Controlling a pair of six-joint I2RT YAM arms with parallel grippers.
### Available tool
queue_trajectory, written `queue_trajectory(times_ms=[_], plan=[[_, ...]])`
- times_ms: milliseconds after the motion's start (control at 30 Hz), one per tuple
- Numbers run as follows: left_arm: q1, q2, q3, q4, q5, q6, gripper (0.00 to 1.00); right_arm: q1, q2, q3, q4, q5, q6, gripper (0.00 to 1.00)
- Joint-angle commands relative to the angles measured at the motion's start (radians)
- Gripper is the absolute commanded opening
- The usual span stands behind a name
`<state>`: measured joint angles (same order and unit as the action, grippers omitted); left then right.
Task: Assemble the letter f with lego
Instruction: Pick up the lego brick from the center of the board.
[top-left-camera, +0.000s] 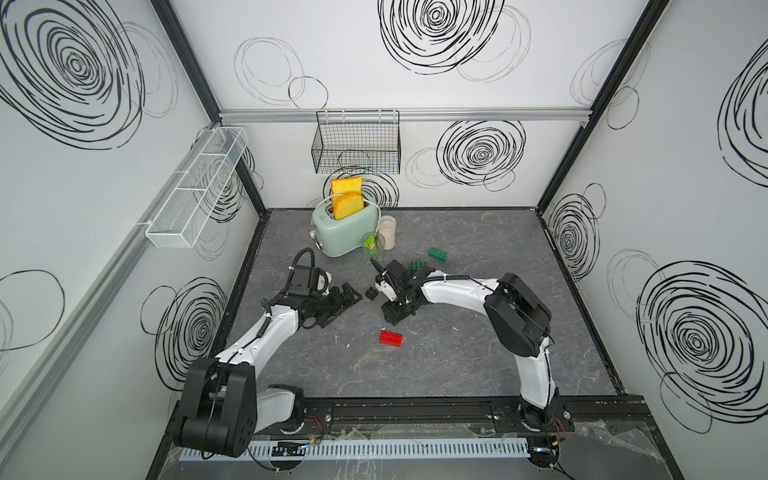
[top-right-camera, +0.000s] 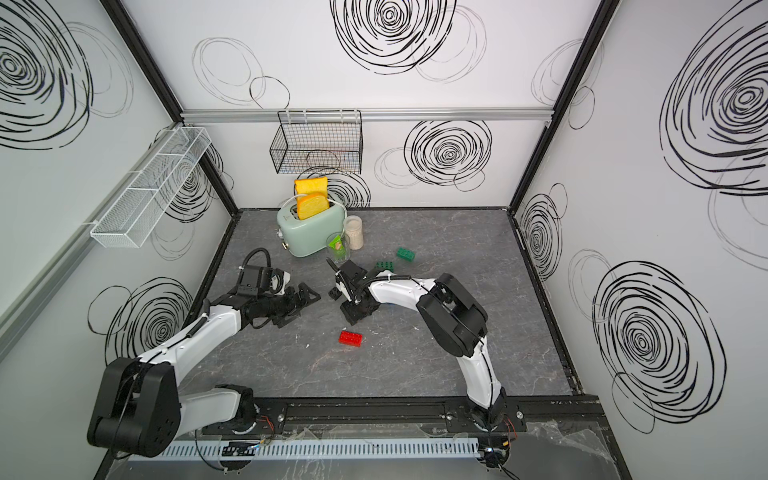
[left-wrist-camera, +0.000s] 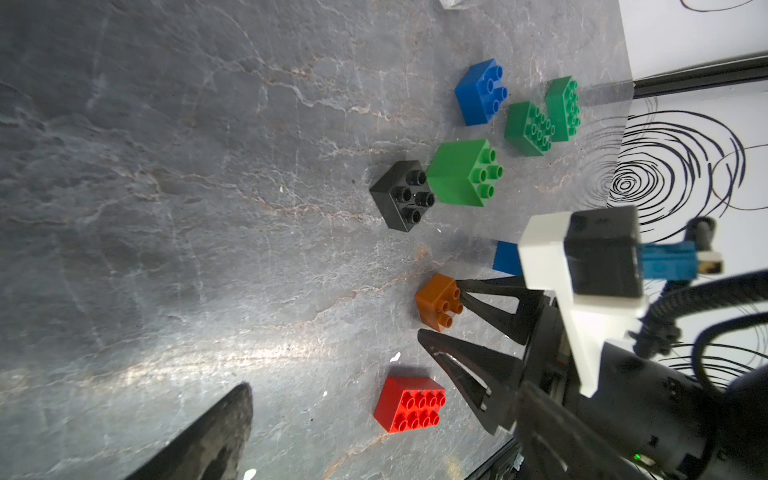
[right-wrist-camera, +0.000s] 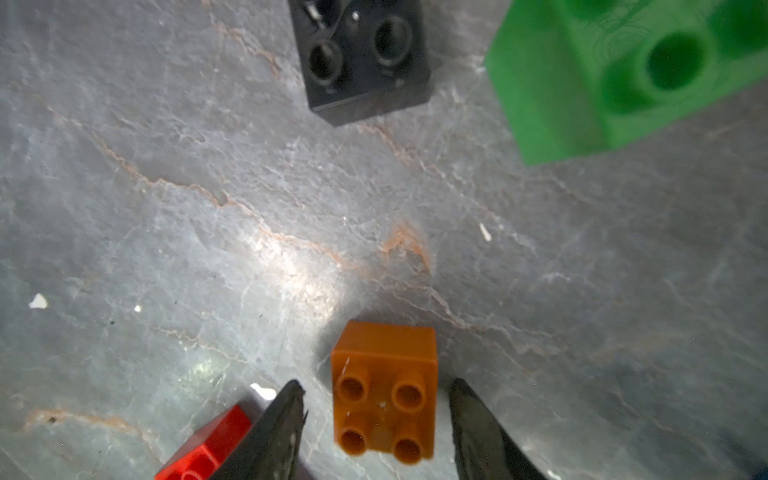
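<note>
Mid table (top-left-camera: 478, 357) | R gripper (right-wrist-camera: 376, 384) straddles sq orange brick (right-wrist-camera: 384, 392), studs up, gaps both sides | L gripper (top-left-camera: 343, 307) wide

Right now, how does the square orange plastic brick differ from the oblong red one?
The orange brick is square with four studs; the red brick is oblong with eight. The orange brick sits between the right gripper's open fingers; the red brick lies outside them. Both rest studs-up on the grey table.

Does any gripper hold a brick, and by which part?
Nothing is held. Right gripper straddles the orange brick without touching; left gripper is empty.
</note>
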<state>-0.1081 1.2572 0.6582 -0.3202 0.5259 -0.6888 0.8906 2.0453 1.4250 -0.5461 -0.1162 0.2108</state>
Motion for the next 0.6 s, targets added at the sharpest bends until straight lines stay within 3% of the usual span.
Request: queue_trajectory(times_ms=[0, 267, 567], plan=[[0.008, 0.004, -0.015, 0.010, -0.005, -0.003, 1.00, -0.003, 0.027, 0.024, 0.000, 0.000, -0.014, 0.55], [0.010, 0.005, -0.015, 0.013, -0.003, -0.003, 1.00, -0.002, 0.027, 0.034, -0.015, 0.022, -0.008, 0.42], [-0.053, 0.043, 0.010, 0.055, -0.010, 0.011, 0.99, -0.022, -0.103, 0.137, -0.114, 0.030, 0.019, 0.38]])
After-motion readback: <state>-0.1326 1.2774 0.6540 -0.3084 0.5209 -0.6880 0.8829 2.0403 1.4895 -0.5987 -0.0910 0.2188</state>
